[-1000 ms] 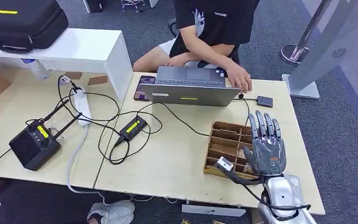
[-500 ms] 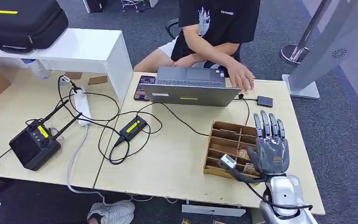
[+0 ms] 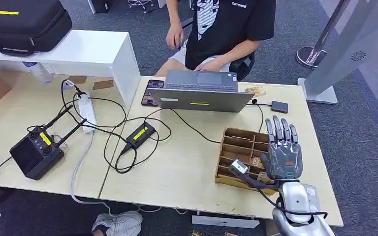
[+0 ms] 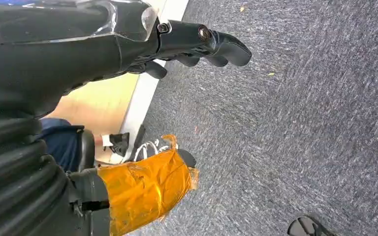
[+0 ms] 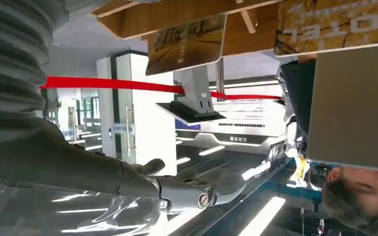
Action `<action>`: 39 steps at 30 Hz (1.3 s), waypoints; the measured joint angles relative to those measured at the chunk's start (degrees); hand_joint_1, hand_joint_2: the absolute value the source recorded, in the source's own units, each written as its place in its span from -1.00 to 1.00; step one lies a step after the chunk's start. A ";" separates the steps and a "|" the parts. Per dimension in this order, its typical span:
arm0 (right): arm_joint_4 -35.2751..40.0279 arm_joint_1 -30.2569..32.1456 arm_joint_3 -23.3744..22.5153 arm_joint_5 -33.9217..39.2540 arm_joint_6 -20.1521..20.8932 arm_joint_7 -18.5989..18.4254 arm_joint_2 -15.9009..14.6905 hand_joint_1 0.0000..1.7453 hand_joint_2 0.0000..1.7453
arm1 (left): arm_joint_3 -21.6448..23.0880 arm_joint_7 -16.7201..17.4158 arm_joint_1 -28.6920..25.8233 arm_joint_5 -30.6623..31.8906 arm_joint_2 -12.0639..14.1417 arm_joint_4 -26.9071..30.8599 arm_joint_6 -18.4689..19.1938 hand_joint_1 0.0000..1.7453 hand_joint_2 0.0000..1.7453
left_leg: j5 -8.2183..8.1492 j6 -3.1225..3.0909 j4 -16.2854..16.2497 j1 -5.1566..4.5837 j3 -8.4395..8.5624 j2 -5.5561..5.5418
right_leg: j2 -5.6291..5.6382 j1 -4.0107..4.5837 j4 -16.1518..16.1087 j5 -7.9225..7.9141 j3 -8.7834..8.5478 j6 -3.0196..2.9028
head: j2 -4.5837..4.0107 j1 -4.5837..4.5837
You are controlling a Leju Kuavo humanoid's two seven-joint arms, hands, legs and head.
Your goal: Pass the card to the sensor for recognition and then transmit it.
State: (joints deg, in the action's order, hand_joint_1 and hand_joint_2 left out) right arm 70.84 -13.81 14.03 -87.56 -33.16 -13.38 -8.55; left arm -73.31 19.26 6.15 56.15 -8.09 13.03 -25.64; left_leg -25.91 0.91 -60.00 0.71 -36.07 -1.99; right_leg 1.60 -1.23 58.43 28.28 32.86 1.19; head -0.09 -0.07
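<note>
Hovering over the near-right of the table [image 3: 187, 167], the right hand [image 3: 283, 155] has its fingers straight and slightly apart, tilted upward, holding nothing. Directly under it sits the wooden divider box [image 3: 236, 147], w/ cards [image 3: 257, 162] standing in the slots; the right wrist view shows two cards face-on in the slots by the thumb. So the cards lie below and to the left of the palm, long axis running left-right along the slot. Right hand is by far the nearer. Left hand [image 4: 197, 42] hangs off the table over grey carpet, fingers loosely extended, empty. Farther back: small black box [image 3: 279, 106], prob. the sensor, at far right, w/ another card [image 3: 255, 90] beside the laptop [image 3: 199, 91]. Person seated beyond.
</note>
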 joint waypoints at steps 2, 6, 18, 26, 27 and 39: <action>0.00 0.00 0.00 0.00 0.00 0.00 0.00 -1.00 1.00 | 0.00 0.00 0.00 0.00 0.00 0.00 0.00 -1.00 1.00 | 0.00 0.00 0.00 0.00 0.00 0.00 | 0.00 0.00 0.00 0.00 0.00 0.00 | 0.00 0.00; -0.07 -0.04 0.00 -0.02 0.00 0.00 0.00 -1.00 1.00 | 0.02 0.00 0.00 0.00 0.00 0.00 0.00 -1.00 1.00 | 0.00 0.00 0.00 0.00 0.00 0.00 | 0.00 0.00 0.00 0.00 0.00 0.00 | 0.00 0.00; -3.58 -1.46 0.04 0.11 0.17 -0.92 0.66 0.62 1.00 | 0.66 0.00 0.00 -0.02 0.02 0.00 -0.07 -1.00 1.00 | 0.00 0.00 0.00 0.00 0.00 0.00 | 0.00 0.00 0.00 0.00 0.00 0.00 | 0.00 0.00; -3.95 -1.46 -0.07 0.11 0.24 -1.42 0.66 0.70 1.00 | 0.66 0.02 0.00 -0.04 0.02 0.00 -0.11 -1.00 1.00 | 0.00 -0.01 0.00 0.00 0.00 0.00 | 0.00 0.00 -0.01 0.00 0.00 0.00 | 0.00 0.00; -3.95 -1.46 -0.07 0.11 0.24 -1.42 0.66 0.72 1.00 | 0.66 0.02 0.00 -0.04 0.02 0.00 -0.11 -1.00 1.00 | 0.00 -0.01 0.00 0.00 0.00 0.00 | 0.00 0.00 -0.01 0.00 0.00 0.00 | 0.00 0.00; 1.13 -0.63 -0.43 -0.24 -3.51 -0.81 0.66 1.00 1.00 | 0.66 -0.04 -0.03 -0.28 0.02 0.00 -0.24 -1.00 1.00 | 0.01 -0.01 0.00 0.00 0.01 0.01 | 0.01 0.00 0.00 0.00 0.02 0.00 | 0.00 0.00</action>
State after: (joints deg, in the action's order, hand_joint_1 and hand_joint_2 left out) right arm 71.97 -14.44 13.60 -87.80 -36.66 -14.19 -7.89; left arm -72.65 19.21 6.12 55.87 -8.07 13.03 -25.88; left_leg -25.90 0.89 -60.00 0.71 -36.06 -1.98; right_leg 1.61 -1.24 58.43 28.28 32.88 1.18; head -0.09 -0.07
